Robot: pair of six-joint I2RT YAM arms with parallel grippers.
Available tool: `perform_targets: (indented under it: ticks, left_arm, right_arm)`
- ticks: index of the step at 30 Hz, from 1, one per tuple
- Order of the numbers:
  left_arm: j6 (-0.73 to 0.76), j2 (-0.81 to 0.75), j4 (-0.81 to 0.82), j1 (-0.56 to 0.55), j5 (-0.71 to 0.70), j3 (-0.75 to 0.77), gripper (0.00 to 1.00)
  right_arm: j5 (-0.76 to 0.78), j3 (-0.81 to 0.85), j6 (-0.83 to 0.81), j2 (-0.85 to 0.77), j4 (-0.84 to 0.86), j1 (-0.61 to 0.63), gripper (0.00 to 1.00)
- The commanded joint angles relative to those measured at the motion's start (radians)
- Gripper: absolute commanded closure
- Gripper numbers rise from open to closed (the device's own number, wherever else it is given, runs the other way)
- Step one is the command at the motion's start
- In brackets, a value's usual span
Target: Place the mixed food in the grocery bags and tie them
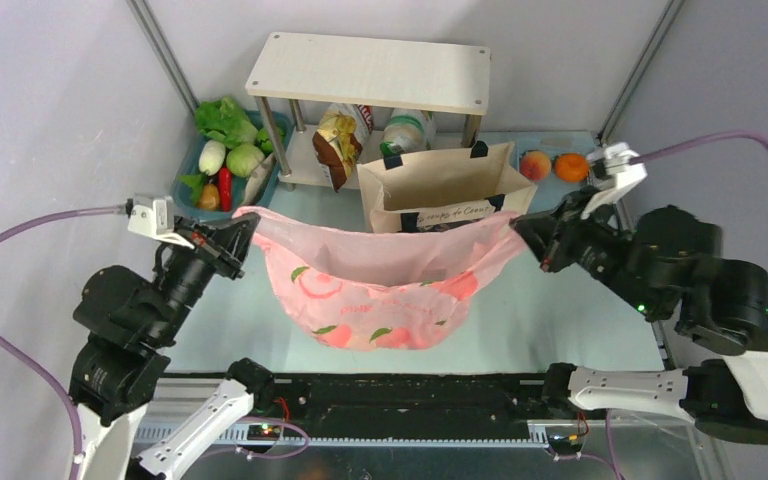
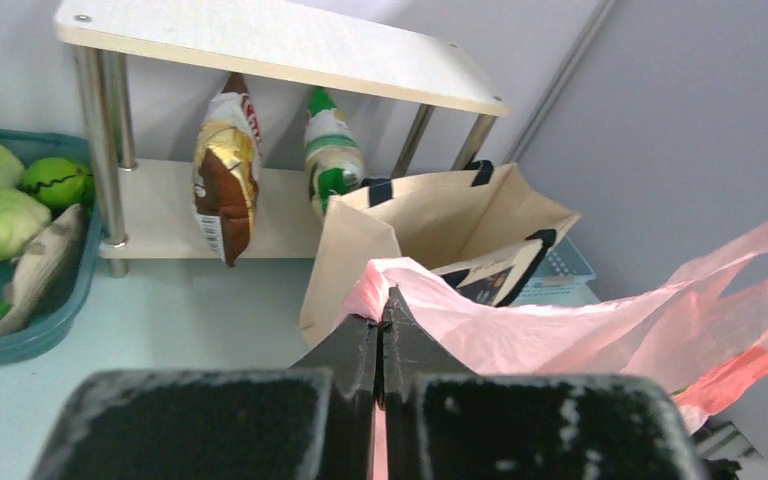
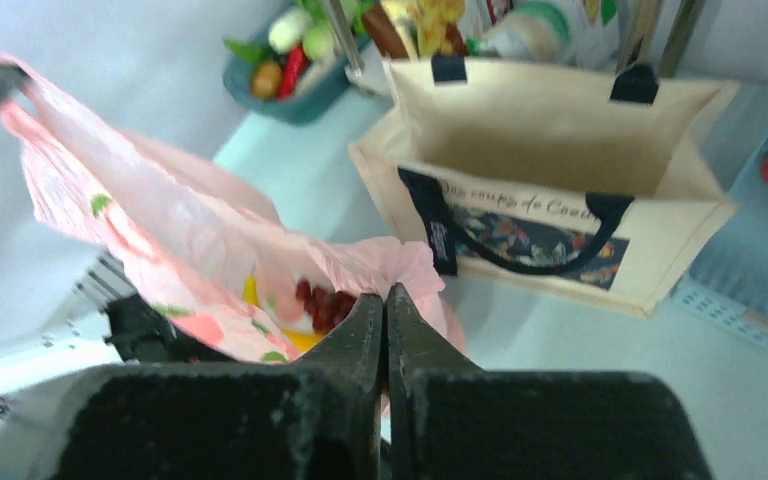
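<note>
Left pincer (image 1: 244, 232): clenched on the left handle of the pink bag (image 1: 380, 285). In the left wrist view you see the thin film pinched between the closed jaws.
Right pincer (image 1: 523, 230): clenched on the right handle of the same bag, with the jaws meeting on the crumpled pink edge.
Pink bag: stretched between your two pincers. Its belly hangs low over the worktop (image 1: 560, 320), and I cannot tell if it touches.
Inside the bag: dark grapes (image 3: 322, 300) and something yellow, perhaps the banana. The rest is hidden.
Canvas tote (image 1: 440, 190): upright just behind the pink bag, and it looks empty.
Crisp packet (image 1: 338, 148): on the shelf unit (image 1: 370, 70), not yet packed.
Step in hand: I judge it is the holding up of the pink bag.
Next move: you need to let go with the left pincer and keep hold with the right. Pull gently, because the film can tear or slip out.
</note>
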Motion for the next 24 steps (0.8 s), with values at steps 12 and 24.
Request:
perform_targets:
  ticks: [12,24]
  left_arm:
    - [-0.022,0.264,-0.013,0.006,0.095,-0.004,0.84]
    - [-0.030,0.428,-0.075,0.173,0.013,0.307,0.00]
  right_arm:
    - [-0.237,-0.148,-0.067,-0.056,0.153,-0.307,1.00]
    - [-0.461,-0.342,-0.019,-0.056,0.256,-0.502,1.00]
